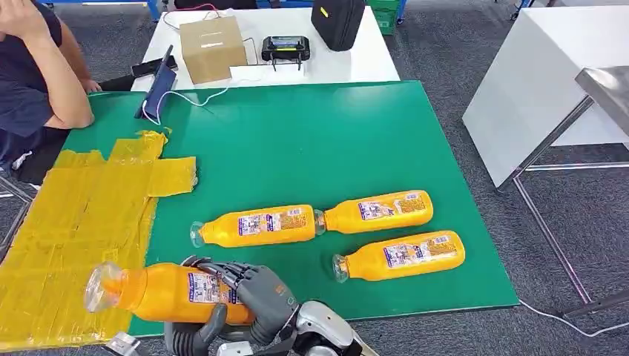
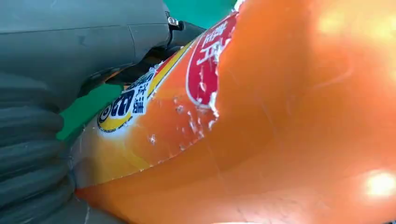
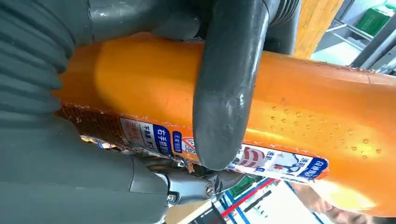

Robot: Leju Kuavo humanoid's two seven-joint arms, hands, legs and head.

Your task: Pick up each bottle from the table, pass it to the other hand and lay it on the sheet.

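Observation:
An orange bottle (image 1: 159,291) with a clear cap end pointing left hangs over the border between the yellow sheet (image 1: 74,215) and the green mat (image 1: 311,141). My right hand (image 1: 256,291) grips its label end from above; a dark finger (image 3: 224,93) wraps round the bottle (image 3: 317,107). My left hand (image 1: 196,334) holds it from beneath, a finger curling up against the underside. In the left wrist view the bottle (image 2: 280,116) lies close against that hand (image 2: 70,46). Three more orange bottles lie on the mat: one in the middle (image 1: 256,225), one behind it to the right (image 1: 382,211), one nearer (image 1: 404,255).
A person (image 1: 37,81) sits at the far left, an elbow near the sheet's far corner. Behind the mat stand a cardboard box (image 1: 213,46), a tablet (image 1: 158,93), a small black device (image 1: 285,48) and a black bag (image 1: 337,22). A white table (image 1: 541,81) stands to the right.

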